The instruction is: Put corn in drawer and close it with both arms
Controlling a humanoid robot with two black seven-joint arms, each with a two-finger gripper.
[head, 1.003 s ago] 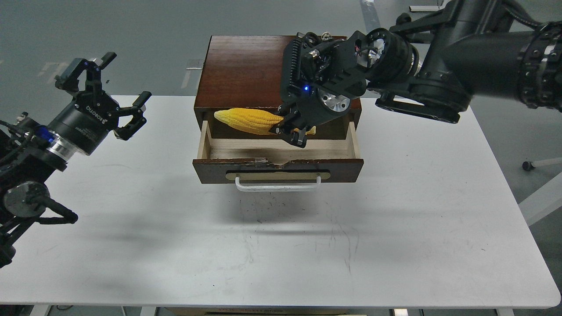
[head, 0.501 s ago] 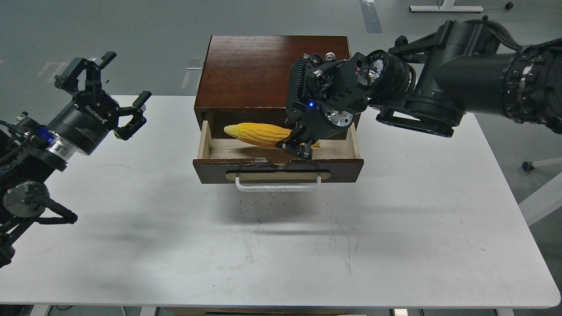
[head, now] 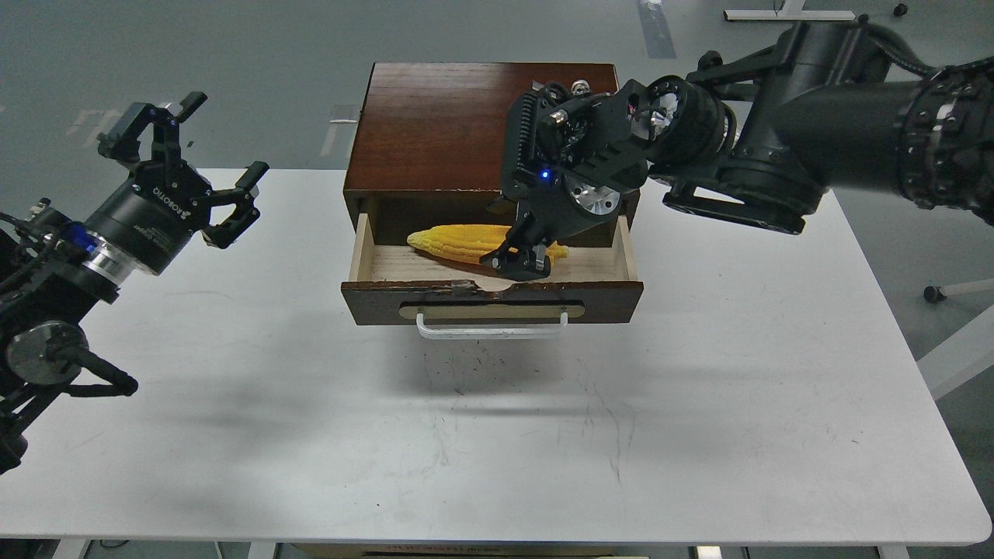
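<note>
The yellow corn [head: 458, 239] lies lengthwise inside the open drawer [head: 373, 299], low on its pale wood floor, tip pointing left. My right gripper [head: 522, 262] reaches down into the drawer from the right and is open over the corn's thick right end, hiding that part. The drawer is pulled out of the dark brown cabinet [head: 450, 124]; its white bar handle [head: 492, 331] faces me. My left gripper [head: 229, 132] is open and empty, held above the table to the left of the cabinet, apart from it.
The cabinet stands at the back middle of a white table [head: 497, 435]. The right arm's thick links [head: 815, 116] hang over the table's back right. A desk leg and caster [head: 932, 293] show beyond the right edge.
My right gripper has lowered the corn from above the drawer's back edge down into the drawer, moving it slightly right and toward me. The left arm has not moved.
</note>
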